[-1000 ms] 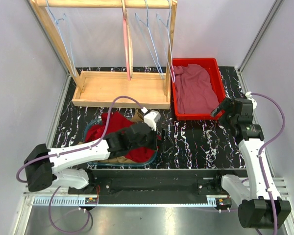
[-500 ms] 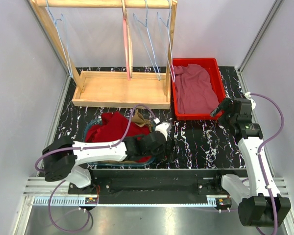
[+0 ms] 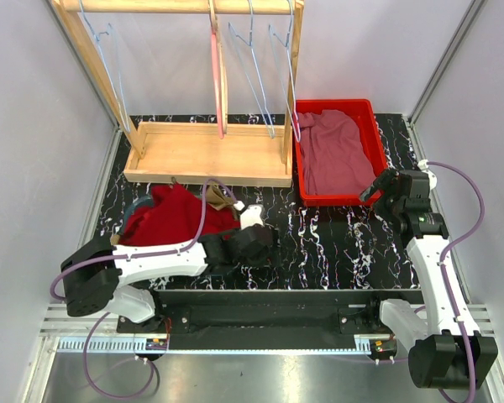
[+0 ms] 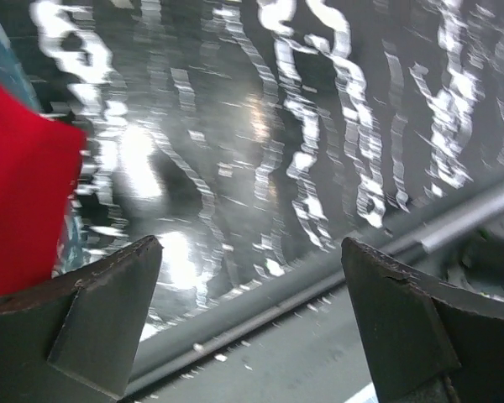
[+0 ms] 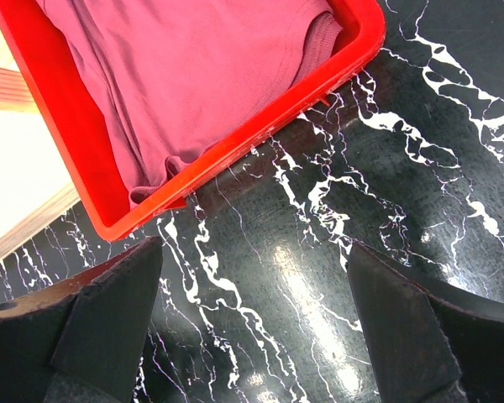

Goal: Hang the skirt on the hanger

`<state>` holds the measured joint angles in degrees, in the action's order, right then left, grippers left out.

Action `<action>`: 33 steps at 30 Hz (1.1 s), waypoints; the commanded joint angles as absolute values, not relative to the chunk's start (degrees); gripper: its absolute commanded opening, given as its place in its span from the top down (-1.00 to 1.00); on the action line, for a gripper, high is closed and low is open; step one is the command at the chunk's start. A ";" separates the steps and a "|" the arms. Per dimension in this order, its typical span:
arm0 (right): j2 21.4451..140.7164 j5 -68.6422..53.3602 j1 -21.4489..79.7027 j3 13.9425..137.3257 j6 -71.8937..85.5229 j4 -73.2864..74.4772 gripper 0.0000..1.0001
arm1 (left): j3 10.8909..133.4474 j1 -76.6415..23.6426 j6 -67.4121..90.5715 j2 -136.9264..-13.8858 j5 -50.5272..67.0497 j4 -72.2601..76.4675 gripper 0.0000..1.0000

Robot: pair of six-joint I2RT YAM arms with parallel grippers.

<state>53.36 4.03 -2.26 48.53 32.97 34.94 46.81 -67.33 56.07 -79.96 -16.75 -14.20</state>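
The red skirt [image 3: 172,220] lies crumpled on the black marble table, left of centre, over a teal basket [image 3: 137,206] whose rim peeks out at its left. A tan piece [image 3: 222,198] shows at its far right edge. My left gripper [image 3: 265,246] is open and empty, low over the table just right of the skirt. In the left wrist view a corner of the skirt [image 4: 21,201] lies left of the open jaws, apart from them. My right gripper [image 3: 383,188] is open and empty above the table by the red bin's near right corner.
A wooden rack [image 3: 206,155] at the back holds several wire hangers [image 3: 260,67] and a pink one [image 3: 216,67]. A red bin [image 3: 375,143] with a maroon garment [image 3: 328,147] stands at the back right, and shows in the right wrist view [image 5: 235,159]. The table's near rail [image 4: 319,285] lies under the left jaws.
The skirt and teal basket have slid left and back across the table. My left arm has folded lower toward the near edge, its gripper off the skirt. The right arm has not moved.
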 commanded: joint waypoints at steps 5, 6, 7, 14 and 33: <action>52.91 6.24 -2.37 47.99 32.78 32.96 -0.97 | 38.41 -58.02 55.72 -78.41 -24.52 -28.56 -0.95; 53.00 6.15 -2.37 47.99 32.87 32.87 -0.97 | 37.54 -57.05 55.20 -77.79 -24.87 -28.83 -0.95; 53.00 6.07 -2.37 47.99 32.87 32.87 -0.97 | 37.09 -56.00 54.93 -77.17 -24.96 -29.26 -0.95; 53.61 5.80 -2.37 47.90 33.05 32.70 -0.96 | 34.89 -48.00 50.46 -69.54 -26.19 -29.44 -0.95; 51.15 5.36 -2.37 47.81 32.43 33.13 -0.99 | 52.81 -46.50 35.05 -49.67 -26.95 -41.09 -0.97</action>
<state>52.21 5.87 -2.26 47.09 32.99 34.30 47.18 -47.94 33.89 -53.76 -12.43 -32.18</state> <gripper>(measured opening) 0.993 0.987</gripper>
